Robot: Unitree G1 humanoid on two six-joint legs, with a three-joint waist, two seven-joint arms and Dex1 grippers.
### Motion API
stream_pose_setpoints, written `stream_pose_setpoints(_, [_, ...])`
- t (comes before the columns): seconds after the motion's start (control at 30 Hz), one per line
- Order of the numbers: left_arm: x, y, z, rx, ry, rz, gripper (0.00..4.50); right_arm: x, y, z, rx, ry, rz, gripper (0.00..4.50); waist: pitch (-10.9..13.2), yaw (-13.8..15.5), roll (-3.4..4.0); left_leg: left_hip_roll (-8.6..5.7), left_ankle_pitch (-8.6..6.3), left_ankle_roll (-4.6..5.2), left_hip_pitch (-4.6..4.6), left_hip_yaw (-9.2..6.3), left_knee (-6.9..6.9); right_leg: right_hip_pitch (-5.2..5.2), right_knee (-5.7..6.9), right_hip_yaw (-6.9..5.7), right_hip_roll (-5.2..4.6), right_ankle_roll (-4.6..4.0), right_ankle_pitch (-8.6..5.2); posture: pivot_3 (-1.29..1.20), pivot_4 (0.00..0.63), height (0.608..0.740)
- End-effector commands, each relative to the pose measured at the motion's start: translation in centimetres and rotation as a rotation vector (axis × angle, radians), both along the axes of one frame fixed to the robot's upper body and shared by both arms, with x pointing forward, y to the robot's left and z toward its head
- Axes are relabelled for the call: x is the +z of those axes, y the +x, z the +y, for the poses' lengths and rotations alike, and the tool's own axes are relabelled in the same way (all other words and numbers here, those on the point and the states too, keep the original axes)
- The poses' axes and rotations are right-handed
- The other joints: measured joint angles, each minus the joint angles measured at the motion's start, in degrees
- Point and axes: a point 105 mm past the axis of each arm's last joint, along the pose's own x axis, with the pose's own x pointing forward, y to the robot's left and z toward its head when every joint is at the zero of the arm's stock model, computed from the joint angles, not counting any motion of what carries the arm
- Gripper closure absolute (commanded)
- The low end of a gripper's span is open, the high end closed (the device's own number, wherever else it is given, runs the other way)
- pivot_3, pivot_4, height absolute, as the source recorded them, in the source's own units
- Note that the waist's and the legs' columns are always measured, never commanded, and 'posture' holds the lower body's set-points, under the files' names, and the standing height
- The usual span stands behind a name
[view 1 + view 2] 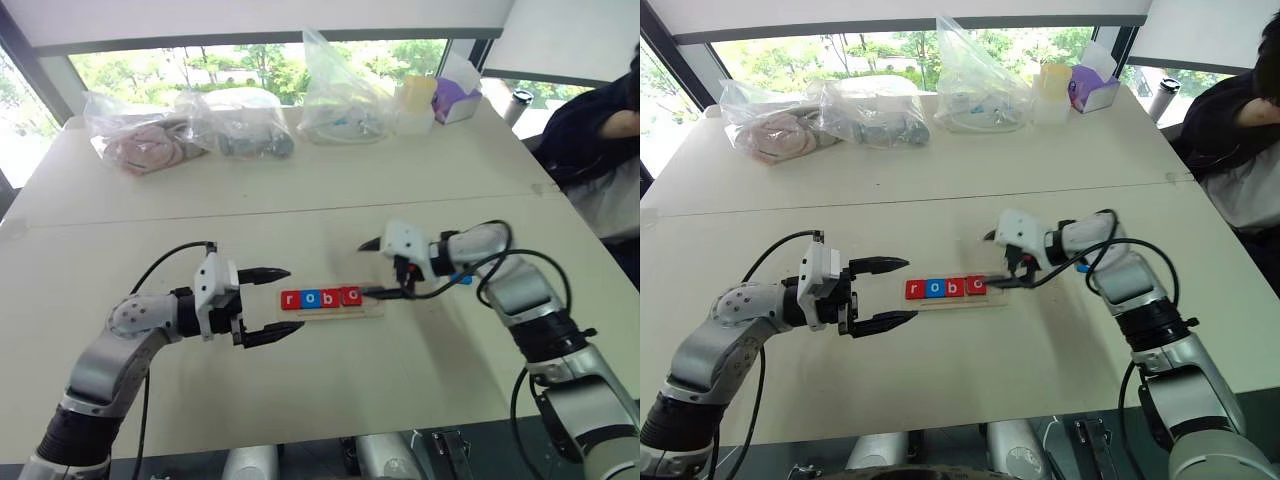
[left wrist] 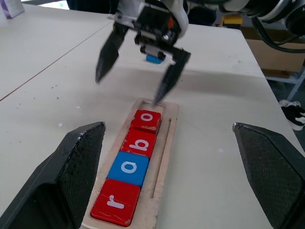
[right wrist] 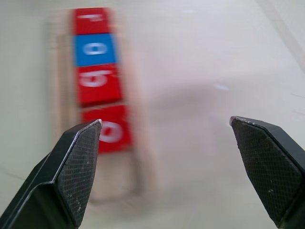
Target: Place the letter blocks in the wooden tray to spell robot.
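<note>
Four letter blocks [image 2: 135, 168] reading r-o-b-o sit in the wooden tray [image 2: 164, 157], the last "o" slightly crooked. Right gripper [image 2: 137, 78] hangs spread and empty just above that end; left gripper [image 1: 268, 304] gapes idle too. I'd fetch the blue block [image 2: 153, 58] beyond the right jaws and drop it squarely into the free slot.

In front of you the wooden tray [image 2: 164, 157] runs up the middle of the frame, holding four letter blocks [image 2: 134, 167]: red r lowest, then blue o, red b, and a red o that sits slightly crooked (one edge raised). Above it, in the upper centre, the right gripper [image 2: 131, 81] hangs with fingers spread. A blue block [image 2: 153, 58] shows behind it on the table [image 2: 224, 119]. Your left gripper's own fingers [image 2: 71, 167] frame the bottom corners, wide apart.
</note>
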Motion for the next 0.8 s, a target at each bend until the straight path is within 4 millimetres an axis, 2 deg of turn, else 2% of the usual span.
stream_pose_setpoints(0.03, [0.8,-0.4,-0.6,-0.033,-0.010,-0.045,0.00,1.6,1.3,-4.6,-0.301,0.022,-0.097,0.06,0.00,0.05,0.00,0.00,0.00,0.00,0.00,0.00,0.00,0.00,0.00,0.00,0.00,0.00,0.00,0.00,0.150,0.740])
stream_pose_setpoints(0.07, [0.8,-0.4,-0.7,-0.036,-0.011,-0.045,0.00,1.5,1.4,-5.6,-0.357,0.011,-0.114,0.06,-0.01,0.10,-0.01,0.00,0.00,0.00,-0.01,-0.01,-0.01,0.00,0.00,0.00,0.00,0.00,0.00,0.00,0.150,0.740])
stream_pose_setpoints(0.13, [0.6,-0.5,-0.7,-0.046,-0.015,-0.037,0.00,1.1,0.5,-8.1,-0.579,0.047,-0.111,0.06,-0.01,0.07,0.00,-0.02,0.00,0.00,-0.03,-0.01,-0.03,-0.02,0.00,0.00,0.00,0.01,-0.01,0.00,0.150,0.740])
stream_pose_setpoints(0.2, [0.5,-0.4,-0.7,-0.053,-0.017,-0.031,0.00,0.3,-0.6,-9.0,-0.727,0.080,-0.079,0.06,-0.03,0.02,0.01,-0.01,0.00,-0.01,-0.03,-0.03,-0.11,-0.04,0.00,0.02,0.00,0.03,-0.01,0.00,0.150,0.740])
stream_pose_setpoints(0.47, [0.5,0.0,-0.9,-0.071,-0.018,-0.037,0.00,-1.9,-2.5,-9.4,-1.082,0.203,0.012,0.06,-0.03,-1.03,0.03,0.01,0.05,-0.08,0.08,-0.05,-0.06,-0.12,0.31,0.06,0.10,0.03,-0.20,0.00,0.150,0.740])
stream_pose_setpoints(0.8, [0.5,0.3,-0.9,-0.071,-0.018,-0.048,0.00,-3.8,-2.8,-9.9,-1.203,0.256,0.100,0.06,-0.03,-1.05,0.04,-0.05,0.05,-0.08,0.01,-0.02,-0.09,-0.14,0.26,0.06,0.01,0.05,-0.19,0.00,0.150,0.740])
